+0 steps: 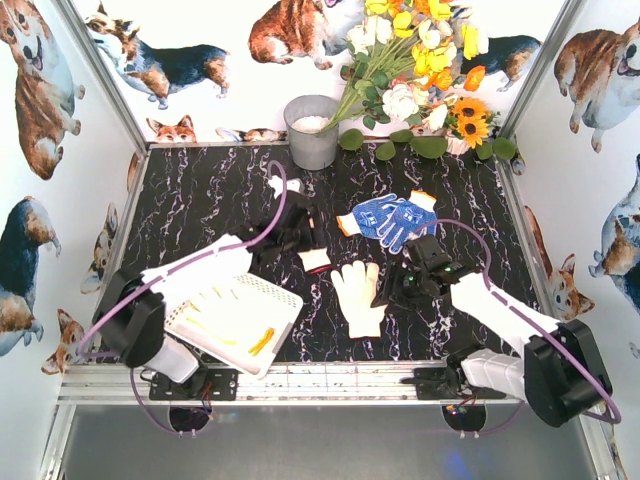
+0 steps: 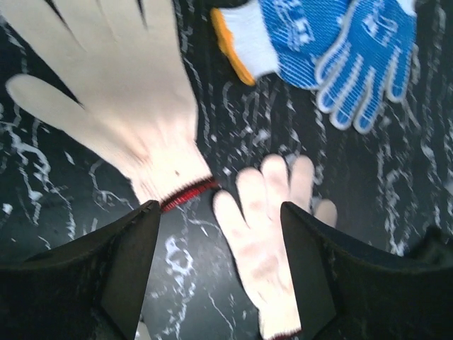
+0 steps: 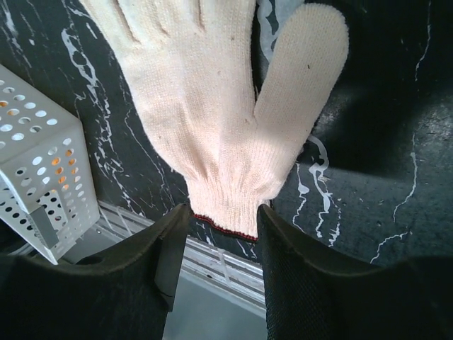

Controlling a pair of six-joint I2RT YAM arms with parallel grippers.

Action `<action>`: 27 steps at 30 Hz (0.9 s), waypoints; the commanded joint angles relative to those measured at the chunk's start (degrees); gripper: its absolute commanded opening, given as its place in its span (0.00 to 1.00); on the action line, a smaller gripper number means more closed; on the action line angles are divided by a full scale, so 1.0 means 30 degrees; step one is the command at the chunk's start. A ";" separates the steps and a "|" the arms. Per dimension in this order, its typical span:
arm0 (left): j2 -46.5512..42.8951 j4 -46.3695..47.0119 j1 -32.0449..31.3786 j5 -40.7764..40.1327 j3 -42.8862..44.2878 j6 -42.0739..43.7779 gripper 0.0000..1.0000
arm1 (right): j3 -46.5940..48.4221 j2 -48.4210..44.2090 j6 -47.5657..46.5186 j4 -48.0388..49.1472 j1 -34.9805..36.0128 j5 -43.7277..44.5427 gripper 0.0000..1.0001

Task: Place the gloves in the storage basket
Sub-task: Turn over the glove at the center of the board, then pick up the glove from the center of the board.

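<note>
A cream glove [image 1: 357,295] with a red-edged cuff lies flat at the table's middle. My right gripper [image 1: 390,292] is part shut. In the right wrist view its jaws [image 3: 224,210] stand on either side of that glove's [image 3: 212,106] cuff. My left gripper [image 1: 300,232] is open over a second cream glove [image 2: 120,92], whose cuff [image 1: 315,260] shows beside it. The middle glove [image 2: 269,248] lies below and beyond the left jaws [image 2: 219,207]. Two blue dotted gloves [image 1: 390,218] [image 2: 340,49] lie further back. The white storage basket [image 1: 285,305] [image 3: 42,184] stands near left, something yellow-orange [image 1: 262,341] inside.
A grey metal bucket [image 1: 312,130] and a bunch of flowers [image 1: 420,70] stand at the back edge. The metal rail [image 1: 300,380] marks the near edge. The left arm [image 1: 190,275] crosses over the basket. Printed walls close in both sides.
</note>
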 commanded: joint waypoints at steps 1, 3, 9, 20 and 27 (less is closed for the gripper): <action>0.1491 -0.0622 0.1388 -0.0238 0.0750 -0.0387 0.62 | 0.0927 -0.1359 -0.0353 0.0205 -0.0086 0.0545 0.46; 0.1908 -0.0120 0.1984 -0.0031 0.0259 -0.0902 0.61 | 0.1041 -0.1694 -0.0473 -0.0195 -0.0086 0.0801 0.46; 0.2828 0.2173 0.3290 0.1448 -0.1432 -0.2583 0.59 | 0.0987 -0.2434 -0.0457 -0.0530 -0.0086 0.1109 0.47; 0.5431 0.4778 0.4226 0.2507 -0.2100 -0.3173 0.51 | 0.1438 -0.2420 -0.0536 -0.0908 -0.0086 0.1361 0.47; 0.5814 0.4129 0.5128 0.2169 -0.1394 -0.1421 0.15 | 0.2042 -0.3369 -0.0471 -0.1952 -0.0090 0.1768 0.47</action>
